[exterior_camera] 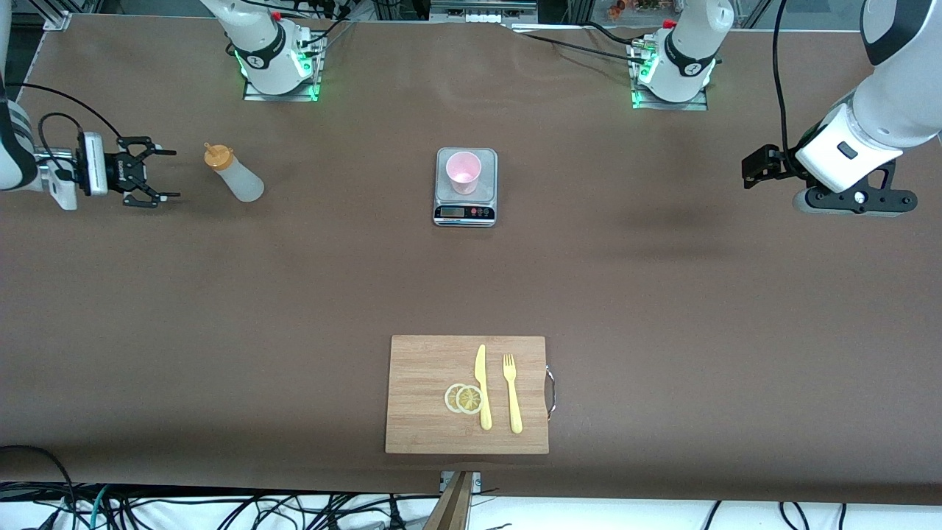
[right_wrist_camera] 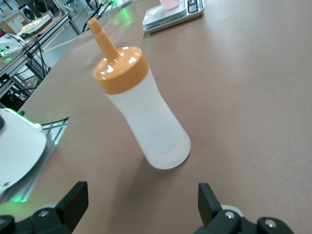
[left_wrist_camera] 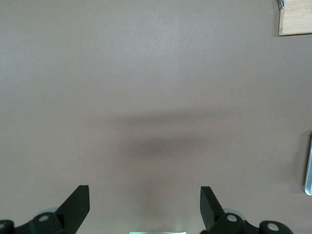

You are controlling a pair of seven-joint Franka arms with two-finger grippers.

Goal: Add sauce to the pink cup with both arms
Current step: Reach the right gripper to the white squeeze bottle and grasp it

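Note:
The squeeze bottle [exterior_camera: 235, 177] [right_wrist_camera: 146, 122] is translucent white with an orange nozzle cap. It stands on the table toward the right arm's end, and I cannot make out the sauce inside it. My right gripper [exterior_camera: 175, 174] [right_wrist_camera: 141, 195] is open, level with the bottle and a short gap from it, with nothing between its fingers. The pink cup [exterior_camera: 464, 171] [right_wrist_camera: 170, 4] stands upright on a steel scale [exterior_camera: 465, 210] at mid-table. My left gripper [exterior_camera: 857, 202] [left_wrist_camera: 145, 195] hangs open over bare table at the left arm's end, holding nothing.
A wooden cutting board [exterior_camera: 427, 390] [left_wrist_camera: 295, 19] lies near the table's front edge. On it are a yellow knife [exterior_camera: 482, 386], a yellow fork [exterior_camera: 512, 394] and two lemon slices [exterior_camera: 464, 398]. The arm bases stand along the table edge farthest from the camera.

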